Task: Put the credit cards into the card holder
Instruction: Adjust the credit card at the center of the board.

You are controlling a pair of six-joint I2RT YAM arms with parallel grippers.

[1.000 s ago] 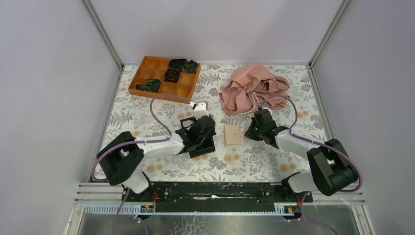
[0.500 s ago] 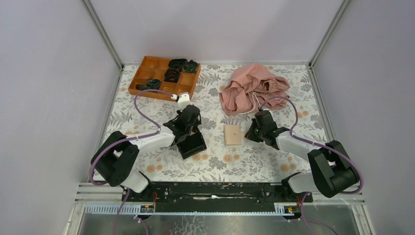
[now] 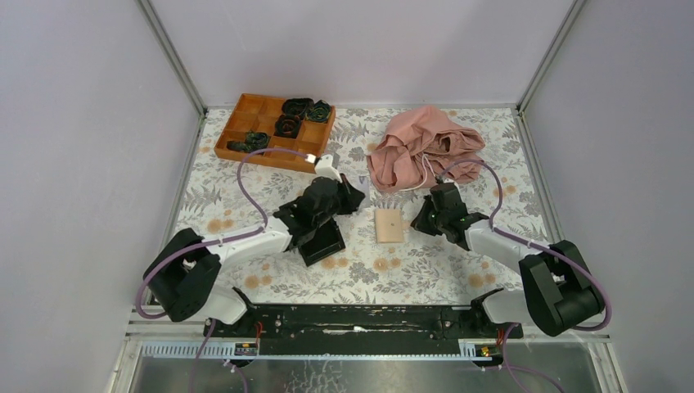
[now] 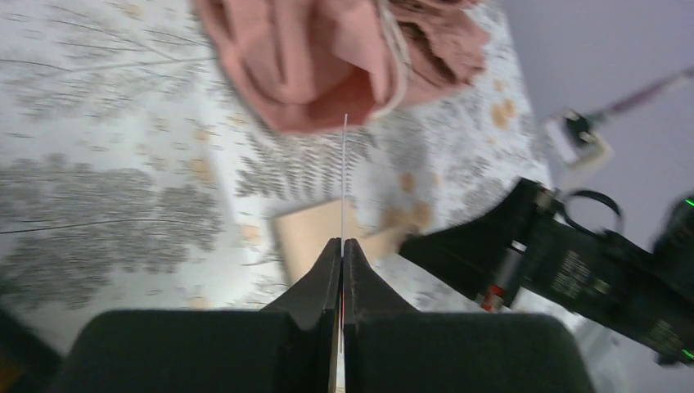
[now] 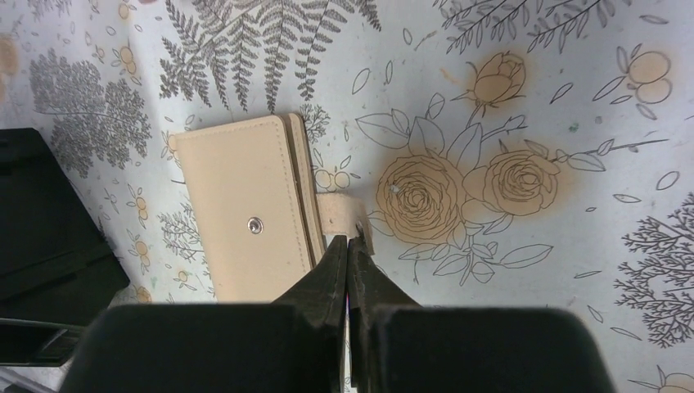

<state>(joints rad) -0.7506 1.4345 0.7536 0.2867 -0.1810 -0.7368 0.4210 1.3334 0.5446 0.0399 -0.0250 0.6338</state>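
The tan card holder [image 3: 389, 225] lies shut on the floral table between the arms, its strap loose to the right; it also shows in the left wrist view [image 4: 307, 233] and the right wrist view [image 5: 241, 213]. My left gripper [image 3: 353, 196] is shut on a thin white credit card [image 4: 344, 176], seen edge-on, held in the air left of and behind the holder. My right gripper [image 5: 348, 240] is shut, its tips touching the end of the holder's strap [image 5: 337, 214]; I cannot tell whether they pinch it.
A black open box [image 3: 321, 241] sits under the left arm, left of the holder. An orange-brown compartment tray [image 3: 274, 129] with dark items stands at the back left. A pink cloth [image 3: 421, 147] is heaped behind the holder. Metal rails edge the table.
My left gripper rose from the black box, swung back, then moved right toward the card holder with the card. The right gripper has stayed at the holder's strap.
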